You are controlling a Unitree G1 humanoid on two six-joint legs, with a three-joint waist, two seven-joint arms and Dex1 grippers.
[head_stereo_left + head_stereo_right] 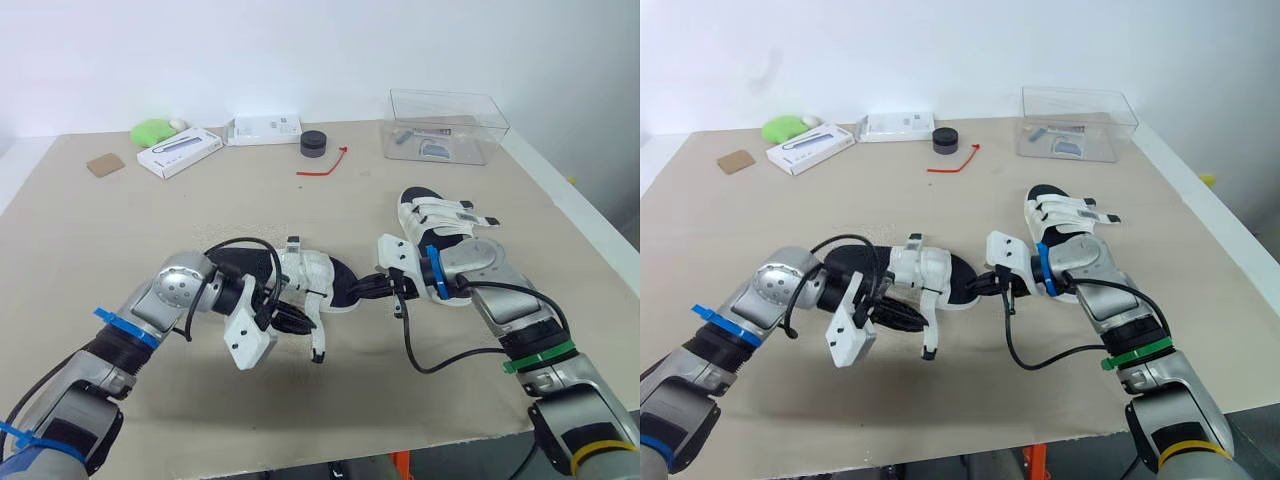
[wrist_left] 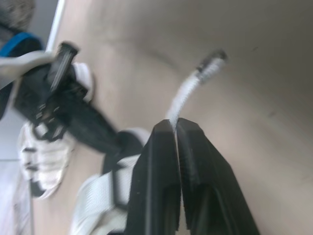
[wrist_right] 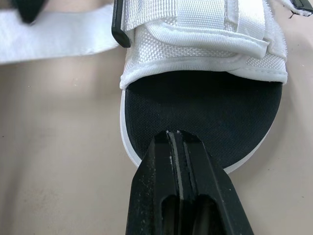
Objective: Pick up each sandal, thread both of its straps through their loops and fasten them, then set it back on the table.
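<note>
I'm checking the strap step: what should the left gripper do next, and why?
Probably carry the strap toward the black loop on the sandal. The left gripper is shut on the strap, whose end hangs loose, while the right gripper holds the sandal's toe edge.

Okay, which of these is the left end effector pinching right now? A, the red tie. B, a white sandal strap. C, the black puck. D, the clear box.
B: in the left wrist view the left end effector is closed on a white strap of the sandal.
</note>
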